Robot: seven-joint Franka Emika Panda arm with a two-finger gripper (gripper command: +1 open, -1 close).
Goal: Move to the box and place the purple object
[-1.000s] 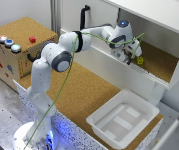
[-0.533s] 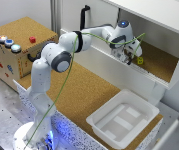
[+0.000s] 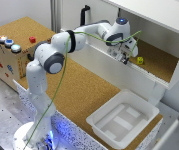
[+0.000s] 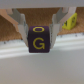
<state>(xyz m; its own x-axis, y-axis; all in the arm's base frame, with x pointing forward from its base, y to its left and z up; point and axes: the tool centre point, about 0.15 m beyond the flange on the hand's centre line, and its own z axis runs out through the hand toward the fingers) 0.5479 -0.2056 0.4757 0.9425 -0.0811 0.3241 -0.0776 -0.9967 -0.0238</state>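
The purple object (image 4: pixel 38 40), a small dark purple block with yellow letters, sits squeezed between my two fingers (image 4: pixel 22 29) in the wrist view. My gripper (image 3: pixel 124 56) is shut on it and hangs over the front edge of the white shelf compartment. A small yellow cube (image 3: pixel 140 60) lies on the compartment's cork floor, close to the gripper on the exterior view's right, and shows as the yellow cube (image 4: pixel 70 21) behind one finger. The box (image 3: pixel 120 120), a shallow white tub, stands on the table far below the gripper, toward the exterior view's right.
A white shelf unit (image 3: pixel 159 30) with a raised front wall (image 3: pixel 114 70) stands by the gripper. A cork-topped wooden box with coloured buttons (image 3: pixel 11 47) stands at the exterior view's left. A cork mat (image 3: pixel 89 92) covers the table between them.
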